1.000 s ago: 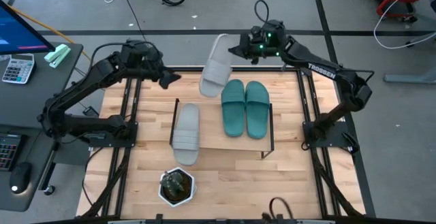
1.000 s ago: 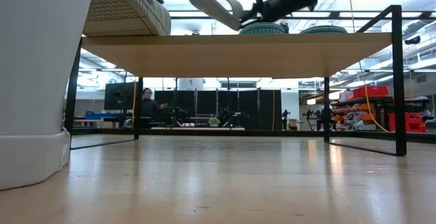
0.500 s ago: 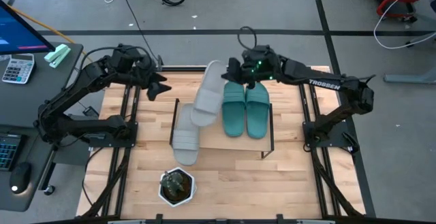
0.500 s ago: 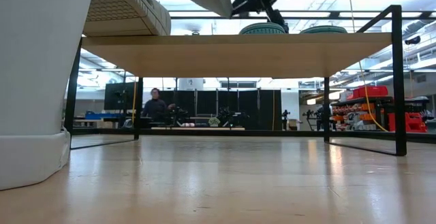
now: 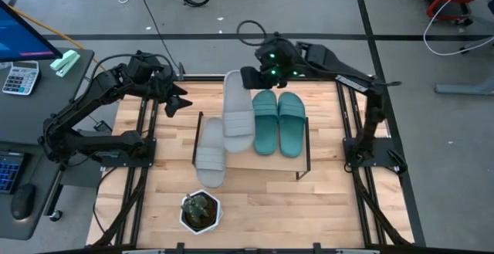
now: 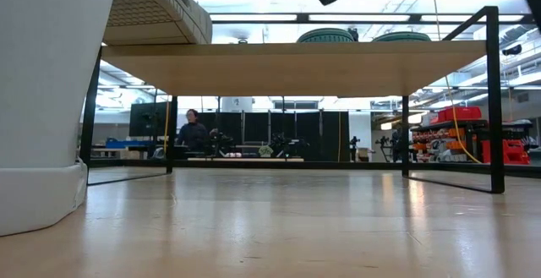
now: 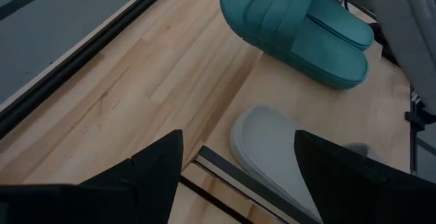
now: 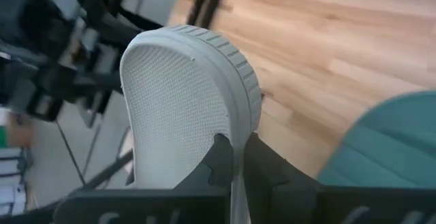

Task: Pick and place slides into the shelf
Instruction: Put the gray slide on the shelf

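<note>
As right gripper [image 8: 235, 157] pinches, grey slide [image 8: 187, 105] between jaws

Right arm: reaches from its base at 3 o'clock up and across toward 12 o'clock, elbow bent high, wrist pointing toward 9 o'clock.
Right gripper [image 5: 248, 79]: fingers [image 8: 219, 157] pinched together on the edge of a grey slide [image 5: 237, 105], held in the air.
Left arm: folded at 9 o'clock, forearm angled toward 1 o'clock.
Left gripper [image 5: 177, 103]: fingers [image 7: 160, 157] spread wide, holding nothing.

Three slides [image 5: 278, 123] on shelf [image 5: 255, 161]; fourth [image 5: 238, 103] aloft.
</note>
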### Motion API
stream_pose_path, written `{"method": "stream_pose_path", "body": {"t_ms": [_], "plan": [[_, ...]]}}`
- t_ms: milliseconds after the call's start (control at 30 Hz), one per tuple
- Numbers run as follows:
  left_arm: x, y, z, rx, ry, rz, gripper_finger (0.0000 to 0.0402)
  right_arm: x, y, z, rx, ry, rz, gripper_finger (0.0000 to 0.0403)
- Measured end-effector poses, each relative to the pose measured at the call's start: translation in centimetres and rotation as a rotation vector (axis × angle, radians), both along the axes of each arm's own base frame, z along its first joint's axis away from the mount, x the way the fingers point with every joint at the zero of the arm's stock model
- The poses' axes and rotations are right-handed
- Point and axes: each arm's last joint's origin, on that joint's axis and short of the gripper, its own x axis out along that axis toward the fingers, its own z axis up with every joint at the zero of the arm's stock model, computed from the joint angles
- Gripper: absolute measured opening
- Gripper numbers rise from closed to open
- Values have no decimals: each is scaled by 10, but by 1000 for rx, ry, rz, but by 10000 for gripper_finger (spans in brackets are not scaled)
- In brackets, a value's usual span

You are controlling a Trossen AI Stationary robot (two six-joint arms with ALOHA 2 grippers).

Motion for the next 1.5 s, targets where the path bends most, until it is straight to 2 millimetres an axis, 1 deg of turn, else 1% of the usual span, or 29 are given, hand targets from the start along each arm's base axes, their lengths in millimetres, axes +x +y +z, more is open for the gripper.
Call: {"method": "stream_pose_path", "body": {"t_ms": [100, 267, 400, 567, 667, 967, 1233, 1400, 1500], "plan": [[0, 0, 0, -4, -1, 4, 286, 7, 3, -4, 33, 52, 38, 18], [0, 0, 0, -6, -2, 6, 286, 16, 18, -18, 74, 112, 60, 18], [0, 0, 0, -2, 0, 13, 286, 20, 34, -23, 77, 140, 38, 18], [0, 1, 0, 1, 1, 23, 286, 24, 60, -30, 62, 190, -11, 17], [0, 1, 0, 1, 1, 24, 286, 25, 71, -31, 42, 200, -28, 17], [0, 1, 0, 2, 2, 23, 286, 24, 76, -32, 40, 221, -70, 17], [0, 1, 0, -15, -2, 37, 286, 21, 94, -35, 67, 268, -53, 17], [0, 1, 0, -14, -2, 37, 286, 21, 98, -35, 69, 267, -50, 17], [0, 1, 0, -10, 1, 43, 286, 22, 100, -39, 75, 277, -44, 17]]}}
